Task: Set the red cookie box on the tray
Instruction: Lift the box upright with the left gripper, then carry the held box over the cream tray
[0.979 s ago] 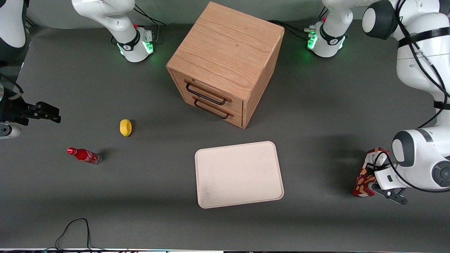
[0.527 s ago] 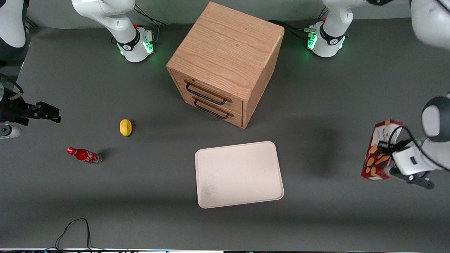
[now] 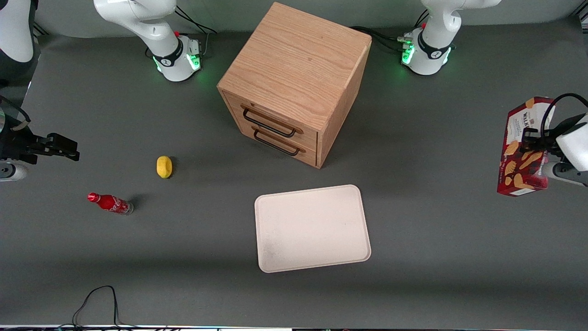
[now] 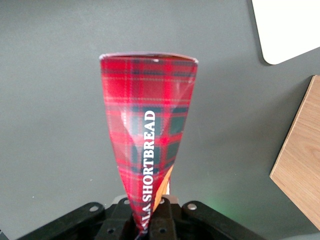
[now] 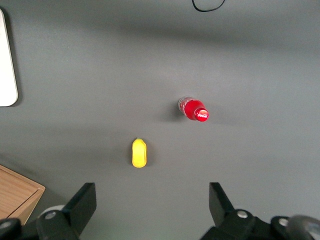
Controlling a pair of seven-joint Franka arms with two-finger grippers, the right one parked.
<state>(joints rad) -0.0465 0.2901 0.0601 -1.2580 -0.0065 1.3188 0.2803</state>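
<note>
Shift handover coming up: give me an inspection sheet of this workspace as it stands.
Surface: dark grey table, matte, no spills seen.
Job's things: red cookie box held in the air toward the working arm's end; tray bare, lying in front of the drawers.
Clutter: wooden drawer cabinet, both drawers closed; yellow lemon-like object; small red soda bottle.
Grippers: left end effector shut on the box's end.
Cables: black cable loop at the table edge nearest the front camera.
Surroundings: white robot arm bases with green lights at the back, another arm's gripper at the left edge.

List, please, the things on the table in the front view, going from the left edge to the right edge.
Soda bottle → lemon → tray → red cookie box, held off the table by the tool.
</note>
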